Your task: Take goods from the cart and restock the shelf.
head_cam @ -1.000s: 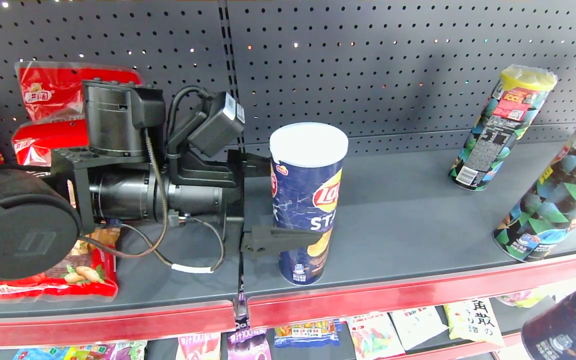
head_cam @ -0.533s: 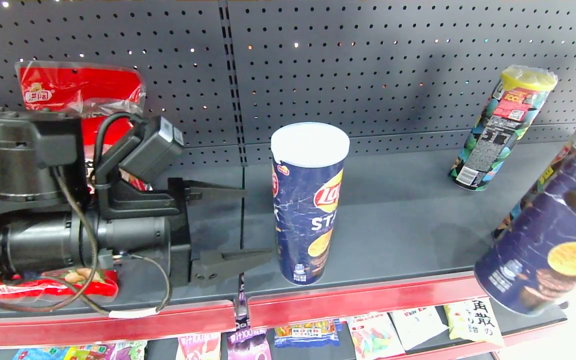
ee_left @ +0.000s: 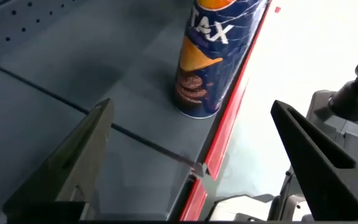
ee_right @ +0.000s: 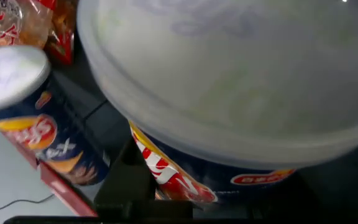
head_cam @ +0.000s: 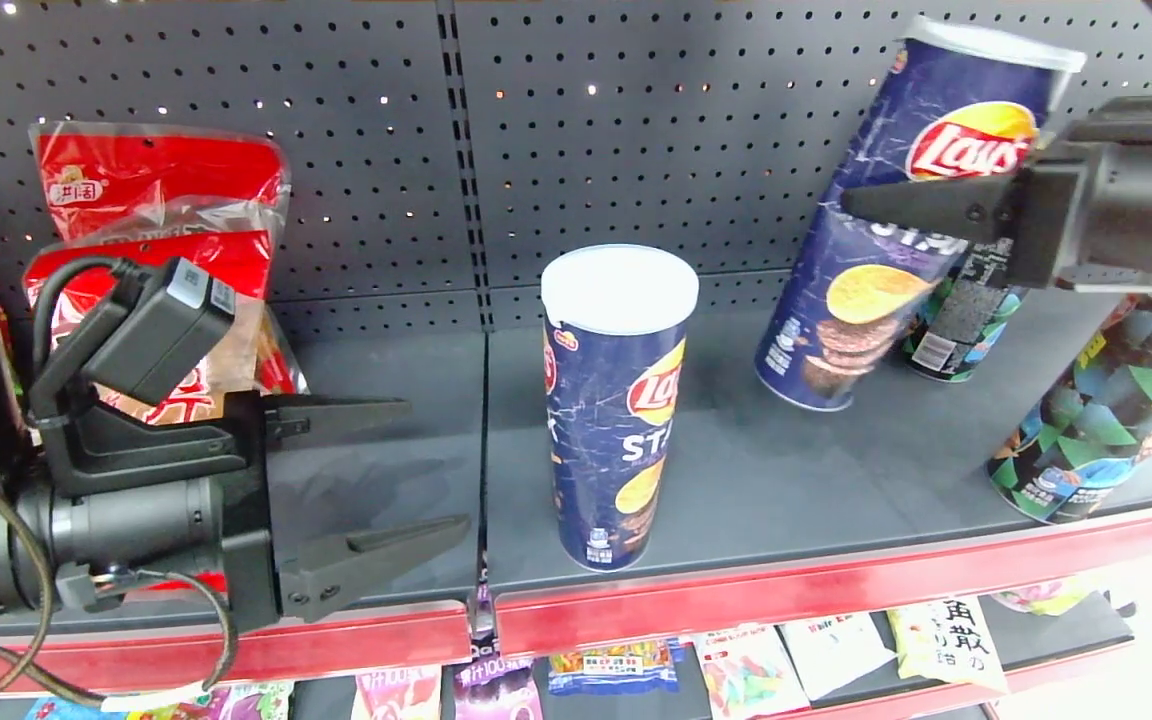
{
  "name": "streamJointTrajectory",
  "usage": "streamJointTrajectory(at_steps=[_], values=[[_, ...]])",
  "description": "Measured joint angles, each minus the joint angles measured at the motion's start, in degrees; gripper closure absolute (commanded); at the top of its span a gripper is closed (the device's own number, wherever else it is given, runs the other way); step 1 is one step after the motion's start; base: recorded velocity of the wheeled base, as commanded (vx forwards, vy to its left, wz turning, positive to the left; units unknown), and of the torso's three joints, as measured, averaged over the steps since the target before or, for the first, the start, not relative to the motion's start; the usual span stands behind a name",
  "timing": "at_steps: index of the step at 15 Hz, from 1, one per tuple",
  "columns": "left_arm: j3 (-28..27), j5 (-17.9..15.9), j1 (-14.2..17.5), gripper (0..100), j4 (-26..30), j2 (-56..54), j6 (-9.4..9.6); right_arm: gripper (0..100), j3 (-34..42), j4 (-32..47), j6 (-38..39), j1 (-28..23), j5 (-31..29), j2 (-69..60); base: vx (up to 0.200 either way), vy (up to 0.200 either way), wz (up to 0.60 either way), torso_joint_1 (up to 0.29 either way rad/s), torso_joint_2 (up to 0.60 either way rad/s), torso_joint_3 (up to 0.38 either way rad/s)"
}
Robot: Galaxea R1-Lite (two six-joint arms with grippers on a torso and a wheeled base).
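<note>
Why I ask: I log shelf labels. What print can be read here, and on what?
Standing can: brand logo, white letters partly turned away.
Tilted can: same logo, legible.
Red bag: small logo, too small.
White packet below: bold black characters, legible.
Patterned can: label print too small.

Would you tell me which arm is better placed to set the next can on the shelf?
Right: the right gripper holds a tilted can above the shelf. The left gripper is open, empty, beside the standing can.
</note>
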Motion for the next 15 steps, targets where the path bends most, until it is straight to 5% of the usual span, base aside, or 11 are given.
streamJointTrajectory(at_steps=[15], values=[[-0.2, 0.2, 2.4, 0, 0.0, -2.1, -0.09, 100, -25.8, -0.1, 0.0, 5.4, 2.5, 30.2, 0.0, 0.0, 0.0, 0.0, 0.0, 0.0]])
